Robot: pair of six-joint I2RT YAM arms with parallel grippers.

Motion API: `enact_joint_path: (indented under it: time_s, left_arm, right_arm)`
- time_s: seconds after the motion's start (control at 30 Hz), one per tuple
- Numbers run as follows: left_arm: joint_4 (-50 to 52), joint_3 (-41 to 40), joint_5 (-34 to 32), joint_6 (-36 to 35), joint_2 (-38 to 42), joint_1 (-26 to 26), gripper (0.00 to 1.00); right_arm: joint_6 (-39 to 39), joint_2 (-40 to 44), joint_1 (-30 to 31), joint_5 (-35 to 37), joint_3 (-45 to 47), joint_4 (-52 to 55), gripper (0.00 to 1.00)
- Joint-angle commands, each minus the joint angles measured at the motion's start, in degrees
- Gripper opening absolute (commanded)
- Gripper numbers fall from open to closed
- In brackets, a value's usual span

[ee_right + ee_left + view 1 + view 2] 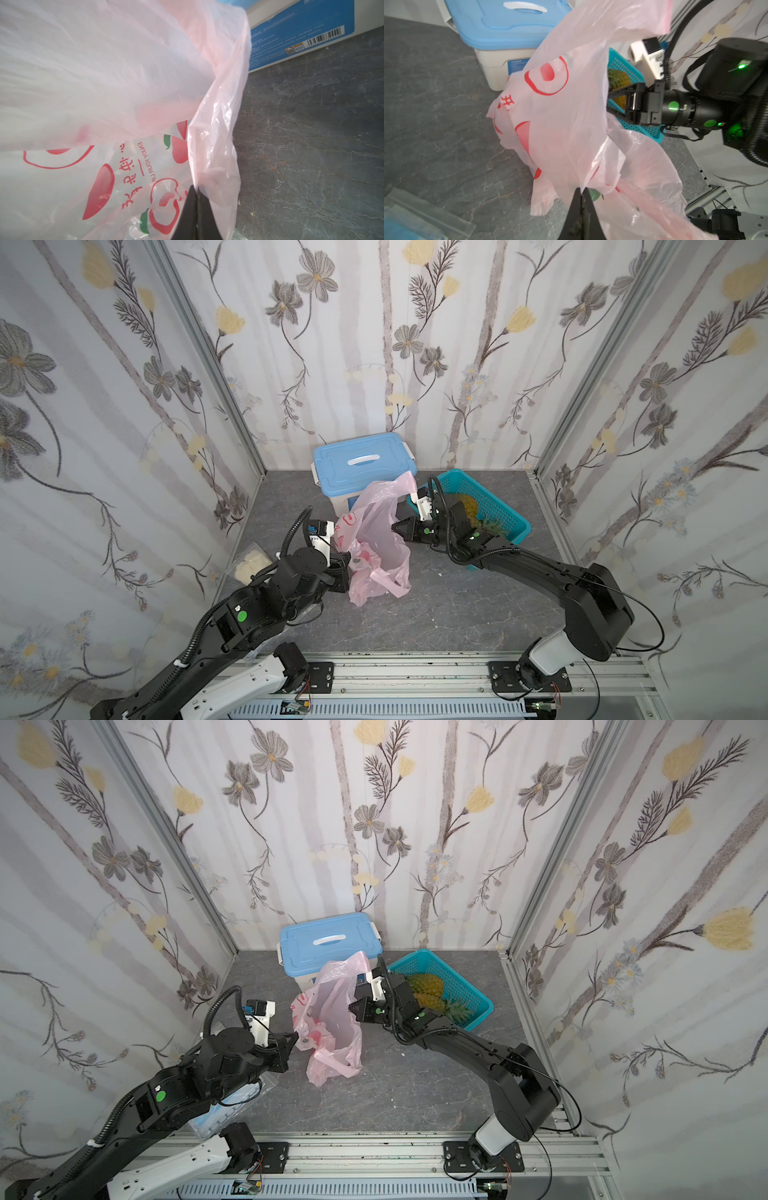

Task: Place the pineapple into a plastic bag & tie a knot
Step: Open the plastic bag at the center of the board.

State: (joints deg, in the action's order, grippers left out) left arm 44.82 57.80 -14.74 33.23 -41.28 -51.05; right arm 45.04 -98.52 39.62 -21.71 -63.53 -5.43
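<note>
While the bag [376,531] stands slack on the tabletop [457,597] between them, left pincer [581,190] and right pincer [195,187] each pinch its film, fully closed; red print reads "ENJOY YOUR".

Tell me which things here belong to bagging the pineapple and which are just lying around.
Job: plastic bag, pinched by left gripper and right gripper; pineapples in the teal basket.
Lying about: blue-lidded storage box; packet of white lumps; packet of blue masks.

Thin, glossy, translucent plastic bag [374,531]
</note>
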Motion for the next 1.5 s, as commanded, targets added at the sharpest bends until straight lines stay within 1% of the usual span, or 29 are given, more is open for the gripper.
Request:
enact_joint_path:
  time_s: [0.0, 0.07, 0.1, 0.13, 0.17, 0.2, 0.23, 0.3, 0.37, 0.43, 0.5, 0.53, 0.6, 0.7, 0.8, 0.83, 0.9, 0.93, 0.97, 1.0, 1.03, 1.07, 1.2, 1.33, 1.4, 1.43, 1.47]
  left_arm:
    - [10.7, 1.2, -2.7, 8.5, -1.1, 0.0, 0.18]
    - [11.5, 2.1, -2.8, 10.7, -2.3, 0.0, 0.36]
    - [11.6, 2.7, -3.0, 11.8, -2.8, 0.0, 0.52]
    - [12.1, 3.6, -3.7, 13.2, -3.7, 0.0, 0.73]
    - [12.8, 4.9, -4.3, 14.4, -4.6, 0.0, 0.88]
    - [13.6, 6.2, -4.7, 15.1, -5.6, 0.0, 0.98]
    - [14.9, 8.1, -5.2, 15.8, -6.7, -0.1, 1.00]
    - [17.7, 11.3, -5.5, 16.7, -9.2, 0.0, 1.00]
    - [23.7, 14.8, -7.5, 19.4, -12.6, 0.2, 1.00]
    - [25.3, 17.6, -6.5, 19.2, -15.4, 1.4, 1.00]
    - [24.9, 20.5, -3.8, 18.7, -18.0, 3.0, 1.00]
    - [24.5, 22.1, -2.3, 18.6, -19.6, 3.7, 1.00]
    - [24.6, 24.8, -0.4, 18.5, -22.6, 4.6, 1.00]
    - [27.1, 28.4, -0.2, 20.2, -26.9, 6.9, 1.00]
    - [30.0, 28.3, -0.8, 21.4, -30.2, 10.3, 1.00]
    - [30.3, 27.9, -1.0, 20.7, -30.5, 11.1, 0.90]
    - [31.1, 26.8, -2.8, 19.4, -32.3, 11.8, 0.61]
    - [31.5, 26.5, -3.8, 18.5, -32.3, 12.2, 0.39]
    - [32.3, 26.6, -4.9, 17.9, -31.9, 12.5, 0.20]
    - [33.3, 27.1, -6.0, 17.6, -31.5, 12.9, 0.10]
    - [34.1, 28.0, -6.6, 16.8, -31.1, 13.3, 0.02]
    - [34.9, 29.2, -7.3, 16.0, -31.1, 13.5, 0.00]
    - [39.6, 33.9, -8.9, 14.4, -31.7, 14.0, 0.00]
    - [43.1, 37.2, -10.3, 12.9, -35.9, 14.0, 0.00]
    - [42.5, 38.1, -10.7, 11.7, -37.7, 14.0, 0.00]
    - [41.0, 38.3, -10.2, 10.8, -38.6, 14.0, 0.00]
    - [39.3, 38.0, -9.5, 9.9, -39.4, 14.0, 0.00]
  right_arm:
    - [-3.5, 1.2, 0.8, 4.0, -1.9, 4.5, 0.00]
    - [-4.6, 1.3, 1.5, 4.8, -2.9, 6.0, 0.00]
    - [-4.9, 1.2, 1.7, 4.9, -3.2, 6.7, 0.00]
    - [-5.3, 1.0, 2.0, 5.0, -3.8, 7.4, 0.00]
    - [-5.7, 0.9, 2.3, 5.2, -4.4, 8.3, 0.00]
    - [-6.0, 0.9, 2.6, 5.4, -4.9, 8.9, 0.00]
    - [-6.2, 0.8, 2.9, 5.7, -5.5, 9.8, 0.00]
    - [-6.6, 0.8, 3.3, 5.9, -6.7, 11.2, 0.00]
    - [-7.2, 0.8, 3.9, 6.0, -8.0, 12.5, 0.00]
    - [-7.9, 0.7, 4.4, 6.5, -9.0, 13.6, 0.00]
    - [-8.4, 0.5, 4.4, 6.9, -9.7, 14.5, 0.00]
    - [-8.5, 0.3, 5.7, 7.0, -10.0, 15.0, 0.00]
    - [-8.8, 0.1, 6.4, 7.1, -10.3, 15.1, 0.00]
    - [-9.4, 0.1, 6.9, 7.1, -10.7, 15.2, 0.00]
    - [-9.2, 0.1, 6.9, 6.8, -10.5, 15.1, 0.00]
    - [-8.8, 0.2, 6.7, 6.8, -10.0, 14.8, 0.00]
    - [-7.6, 0.7, 5.8, 6.3, -8.7, 13.7, 0.00]
    - [-7.1, 1.0, 5.2, 6.1, -7.9, 13.3, 0.00]
    - [-6.9, 1.2, 3.5, 6.2, -7.4, 13.5, 0.00]
    - [-7.0, 1.2, 2.5, 6.6, -6.9, 14.0, 0.00]
    - [-7.7, 0.9, 1.4, 7.2, -6.5, 14.8, 0.00]
    - [-8.5, 0.3, 0.3, 7.6, -6.4, 16.0, 0.00]
    - [-12.2, -1.9, -1.8, 7.7, -7.3, 17.8, 0.00]
    - [-14.7, -3.6, -0.2, 3.1, -12.8, 19.0, 0.00]
    - [-14.8, -4.5, 0.3, 1.2, -14.6, 19.7, 0.01]
    - [-14.8, -5.0, 0.2, 0.7, -15.4, 20.5, 0.11]
    - [-15.2, -5.1, -0.1, 1.2, -16.1, 21.9, 0.27]
